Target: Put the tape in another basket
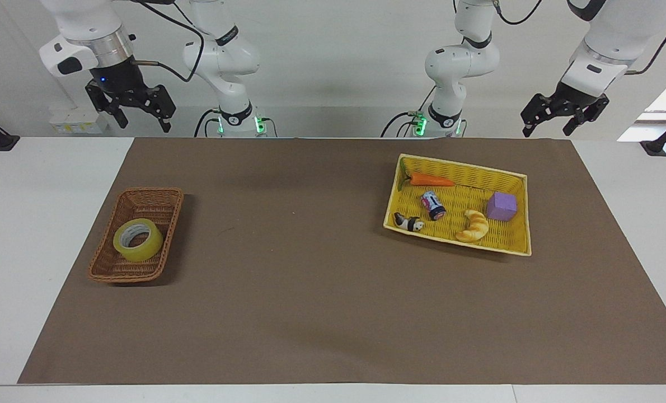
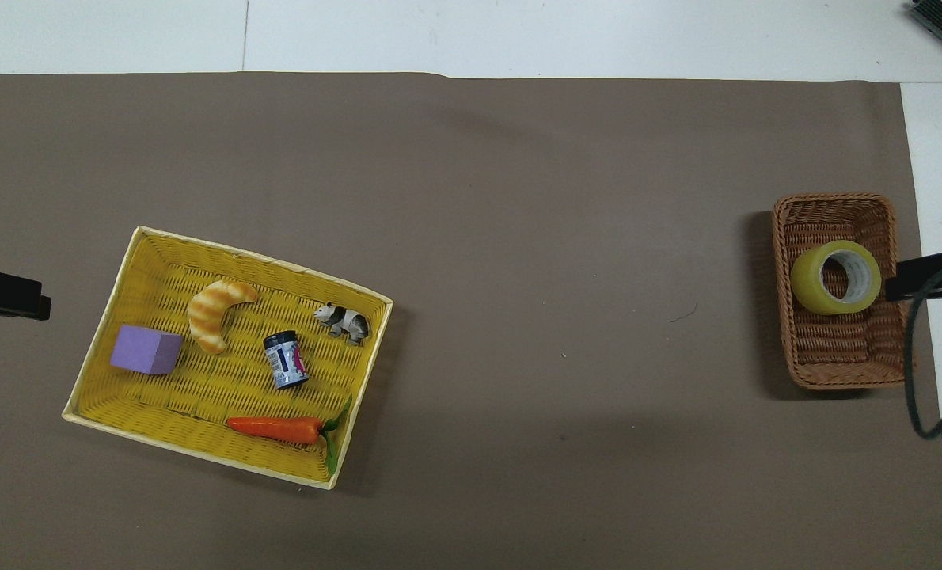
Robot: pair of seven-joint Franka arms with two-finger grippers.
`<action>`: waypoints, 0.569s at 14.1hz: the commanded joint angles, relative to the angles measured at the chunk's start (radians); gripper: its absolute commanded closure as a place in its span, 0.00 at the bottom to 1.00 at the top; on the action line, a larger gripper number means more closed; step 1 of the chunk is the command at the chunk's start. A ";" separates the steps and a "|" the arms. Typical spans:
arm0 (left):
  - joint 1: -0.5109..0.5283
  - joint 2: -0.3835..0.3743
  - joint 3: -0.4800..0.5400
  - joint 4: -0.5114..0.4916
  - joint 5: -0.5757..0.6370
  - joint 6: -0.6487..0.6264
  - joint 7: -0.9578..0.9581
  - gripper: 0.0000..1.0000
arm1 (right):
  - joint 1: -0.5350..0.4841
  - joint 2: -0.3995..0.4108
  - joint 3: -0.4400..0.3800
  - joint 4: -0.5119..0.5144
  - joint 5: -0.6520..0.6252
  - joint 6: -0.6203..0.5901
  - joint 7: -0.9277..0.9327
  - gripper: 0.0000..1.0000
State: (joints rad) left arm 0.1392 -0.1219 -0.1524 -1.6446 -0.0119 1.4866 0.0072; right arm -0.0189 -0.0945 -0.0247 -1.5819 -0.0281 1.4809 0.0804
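A yellow roll of tape lies in the small brown wicker basket at the right arm's end of the table. My right gripper hangs open and empty high above that end of the table, well clear of the basket. Only its tip shows in the overhead view, next to the basket's rim. Over the left arm's end, my left gripper waits raised, open and empty. Its tip shows at the overhead view's edge.
A yellow plastic woven tray sits toward the left arm's end, holding a carrot, a small can, a panda figure, a croissant and a purple cube. A brown mat covers the table.
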 commanded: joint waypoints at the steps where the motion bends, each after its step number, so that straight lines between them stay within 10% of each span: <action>1: 0.008 -0.010 -0.004 0.005 0.009 -0.016 -0.004 0.00 | -0.003 0.002 0.003 0.014 -0.001 -0.021 -0.021 0.00; 8: 0.008 -0.010 -0.004 0.003 0.009 -0.016 -0.004 0.00 | -0.003 0.002 0.003 0.011 -0.001 -0.016 -0.014 0.00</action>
State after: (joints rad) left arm 0.1392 -0.1219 -0.1524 -1.6446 -0.0119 1.4866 0.0072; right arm -0.0189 -0.0945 -0.0245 -1.5815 -0.0281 1.4790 0.0804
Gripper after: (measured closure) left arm 0.000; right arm 0.000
